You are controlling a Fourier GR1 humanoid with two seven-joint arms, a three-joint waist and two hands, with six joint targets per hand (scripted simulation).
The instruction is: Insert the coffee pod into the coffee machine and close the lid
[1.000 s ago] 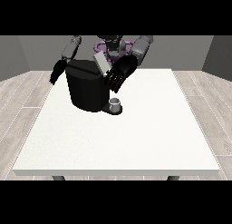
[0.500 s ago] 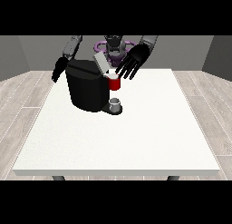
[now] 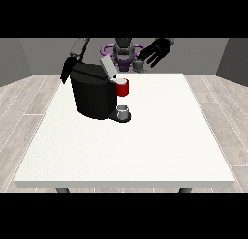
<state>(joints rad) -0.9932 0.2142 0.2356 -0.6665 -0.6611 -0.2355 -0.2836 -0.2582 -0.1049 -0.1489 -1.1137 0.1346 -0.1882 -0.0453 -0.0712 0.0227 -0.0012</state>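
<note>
While the machine (image 3: 92, 95) hides a small part of the hand at the view's left (image 3: 65, 72), fingers untellable, hand at the view's right (image 3: 154, 51) spread, lid (image 3: 107, 67) raised, no writing legible.

Black coffee machine (image 3: 92, 95) stands upright on the table, grey lid (image 3: 107, 67) raised.

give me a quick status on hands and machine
Hand at view's right open, raised off the machine. Other hand behind it, fingers unclear. Lid up. Pod not spotted.
</note>
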